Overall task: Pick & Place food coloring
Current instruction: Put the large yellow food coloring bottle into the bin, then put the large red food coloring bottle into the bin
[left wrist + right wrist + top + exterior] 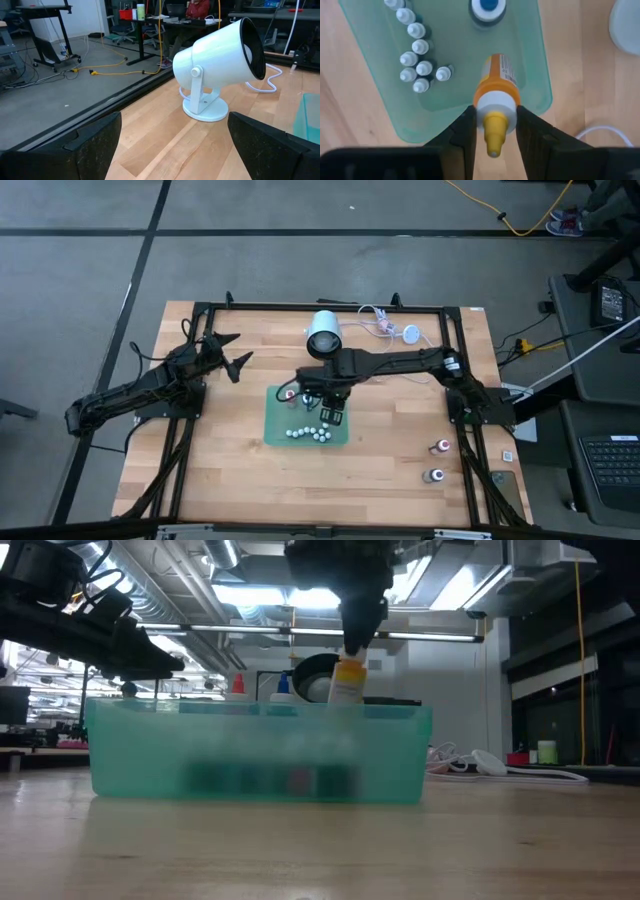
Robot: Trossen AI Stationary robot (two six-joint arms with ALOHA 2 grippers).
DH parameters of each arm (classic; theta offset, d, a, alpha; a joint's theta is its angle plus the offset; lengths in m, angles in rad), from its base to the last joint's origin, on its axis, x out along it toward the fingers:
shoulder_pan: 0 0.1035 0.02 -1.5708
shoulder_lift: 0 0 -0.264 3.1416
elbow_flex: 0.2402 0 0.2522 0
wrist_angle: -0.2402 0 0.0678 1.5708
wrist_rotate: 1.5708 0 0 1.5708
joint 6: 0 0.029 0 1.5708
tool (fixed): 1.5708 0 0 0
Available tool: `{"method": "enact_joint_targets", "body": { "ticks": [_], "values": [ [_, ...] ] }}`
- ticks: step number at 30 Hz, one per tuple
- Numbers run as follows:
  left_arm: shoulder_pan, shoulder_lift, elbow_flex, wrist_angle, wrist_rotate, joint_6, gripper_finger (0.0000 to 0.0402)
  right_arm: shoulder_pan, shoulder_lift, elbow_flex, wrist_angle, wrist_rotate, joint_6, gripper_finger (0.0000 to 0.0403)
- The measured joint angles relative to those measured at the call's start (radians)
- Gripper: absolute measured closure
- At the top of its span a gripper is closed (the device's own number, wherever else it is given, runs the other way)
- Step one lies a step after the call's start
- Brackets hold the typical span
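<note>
Right gripper (pixel 494 131): jaws clamped on the white collar of an orange food coloring bottle (pixel 496 87), one finger on each side, yellow tip pointing toward the wrist camera. In the low view the bottle (pixel 347 680) hangs upright just above the rim of the teal tray (pixel 400 755), not touching it. The high view places this gripper (pixel 331 408) over the tray (pixel 276 420), which sits near the middle of the wooden worktop (pixel 230 470).

Inside the tray: a cluster of small white-capped bottles (pixel 417 62) stands along one side, and a blue-capped bottle (pixel 488 9) stands apart at the far end.

Two further bottles (pixel 438 461) stand on the worktop well apart from the tray, near the right arm's base.

Left gripper (pixel 228 352): idle near the back left of the worktop, jaws wide, holding nothing. Beyond its fingers (pixel 95 142) stands a white lamp (pixel 220 60).
</note>
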Motion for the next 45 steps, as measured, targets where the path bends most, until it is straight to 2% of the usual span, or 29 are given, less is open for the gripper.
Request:
{"method": "enact_joint_targets", "body": {
  "ticks": [20, 34, 39, 45],
  "values": [
    [0.000, 0.000, 0.000, 0.000, 0.000, 0.000, 0.0041, -0.030, 0.116, 0.000, 0.063, -0.022, -0.075, 0.0285],
    [0.000, 0.000, 0.000, 0.000, 0.000, 0.000, 0.0041, -0.037, 0.117, 0.000, 0.066, 0.007, -0.011, 0.0168],
    [0.000, 0.000, 0.000, 0.000, 0.000, 0.000, 0.0041, -0.035, 0.093, 0.014, 0.058, 0.013, 0.033, 0.0158],
    [0.000, 0.000, 0.000, 0.000, 0.000, 0.000, 0.0041, -0.029, -0.008, -0.079, 0.094, 0.131, 0.128, 0.0158]
  ]
}}
